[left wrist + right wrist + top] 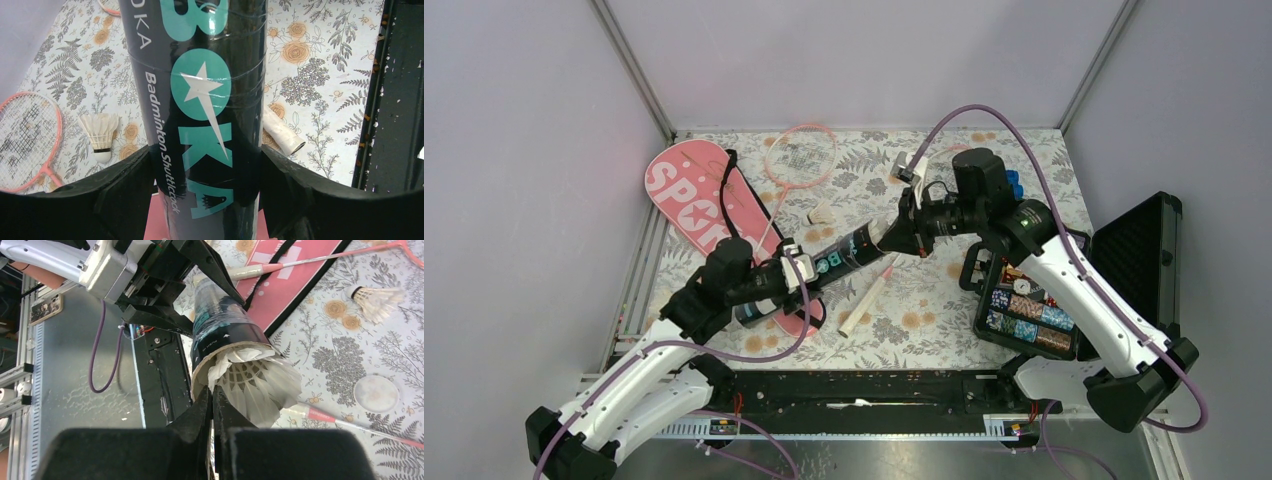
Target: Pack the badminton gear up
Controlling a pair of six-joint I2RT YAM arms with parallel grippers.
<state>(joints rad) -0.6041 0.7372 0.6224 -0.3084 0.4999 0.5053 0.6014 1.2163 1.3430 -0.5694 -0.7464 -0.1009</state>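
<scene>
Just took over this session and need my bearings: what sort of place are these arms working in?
Most likely a lab test booth, not a home or court: plain pale walls on metal frame posts, a floral-covered table, and a black mounting rail at its near edge.

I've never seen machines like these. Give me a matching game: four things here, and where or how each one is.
1 black tube
2 loose shuttlecock
3 pink bag
4 black case

A lying flat at far left
B standing open at far right
C clamped in the left jaws
D alone on the flowered table

Pairs: 1-C, 2-D, 3-A, 4-B
</scene>
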